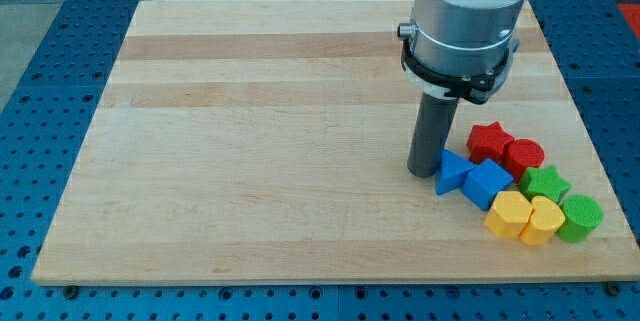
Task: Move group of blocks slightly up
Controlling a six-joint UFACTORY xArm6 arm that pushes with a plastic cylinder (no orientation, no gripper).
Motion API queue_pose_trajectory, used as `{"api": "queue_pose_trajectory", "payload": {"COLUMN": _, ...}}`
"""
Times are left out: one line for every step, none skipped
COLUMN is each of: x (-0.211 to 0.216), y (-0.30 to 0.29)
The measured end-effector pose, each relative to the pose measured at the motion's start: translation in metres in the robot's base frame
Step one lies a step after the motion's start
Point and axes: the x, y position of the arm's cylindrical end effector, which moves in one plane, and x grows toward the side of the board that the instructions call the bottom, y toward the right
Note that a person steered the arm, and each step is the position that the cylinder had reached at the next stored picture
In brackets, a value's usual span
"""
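The group of blocks is gathered near the view's bottom right corner of the wooden table [250,111]. It is made up of a red star [487,140], a red cylinder-like block [525,154], a blue triangle [452,171], a blue cube [488,182], a green star [546,182], a green cylinder [580,217], a yellow hexagon [509,213] and a yellow rounded block [543,220]. The blocks are packed closely, most of them touching a neighbour.

My tip [423,172] is set down at the cluster's left edge, just beside or touching the blue triangle, and to the lower left of the red star. No claw is carried by this arm, only the rod, so no released or clenched state can be reported.

Because the tip stands at the side of the group and not below it, an upward push from here is judged likely to miss most of the blocks, or to catch only the blue triangle and the red star. A push toward the view's right would drive the cluster toward the table's right edge, which lies near the green cylinder. The group could also be split, since a thin rod contacts one block at a time and the loose pieces may rotate and slide apart. The yellow and green blocks at the bottom would probably be left behind unless the tip is first brought round beneath them.
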Motion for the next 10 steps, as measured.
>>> {"api": "queue_pose_trajectory", "payload": {"x": 0.0, "y": -0.004}}
{"api": "queue_pose_trajectory", "payload": {"x": 0.009, "y": -0.035}}
{"api": "queue_pose_trajectory", "payload": {"x": 0.05, "y": -0.05}}
{"api": "queue_pose_trajectory", "payload": {"x": 0.09, "y": -0.031}}
{"api": "queue_pose_trajectory", "payload": {"x": 0.112, "y": 0.011}}
{"api": "queue_pose_trajectory", "payload": {"x": 0.113, "y": 0.043}}
{"api": "queue_pose_trajectory", "payload": {"x": 0.109, "y": 0.108}}
{"api": "queue_pose_trajectory", "payload": {"x": 0.109, "y": 0.163}}
{"api": "queue_pose_trajectory", "payload": {"x": 0.101, "y": 0.171}}
{"api": "queue_pose_trajectory", "payload": {"x": 0.092, "y": 0.167}}
